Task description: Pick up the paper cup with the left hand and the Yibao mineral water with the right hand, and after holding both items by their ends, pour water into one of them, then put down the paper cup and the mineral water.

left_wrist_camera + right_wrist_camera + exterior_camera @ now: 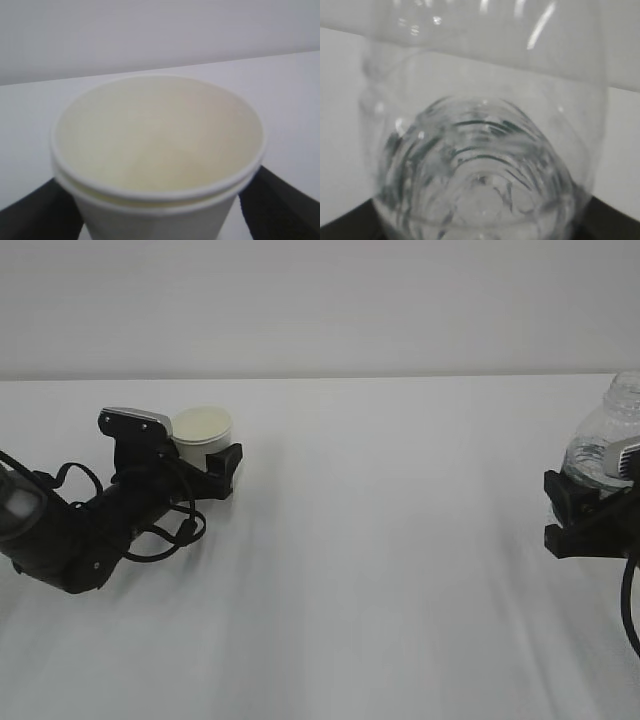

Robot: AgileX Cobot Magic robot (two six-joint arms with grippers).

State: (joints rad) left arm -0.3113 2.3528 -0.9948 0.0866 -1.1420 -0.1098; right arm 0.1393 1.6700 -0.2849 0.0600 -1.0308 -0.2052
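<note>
While both things stand on the white table (380,570), the left hand (222,462) has its fingers open around the paper cup (201,432) at the left of the exterior frame, and the right hand (572,512) grips the Yibao mineral water (603,440) at the right edge. Judging from this, grasping looks only half done — lifting, pouring and putting down remain.
</note>
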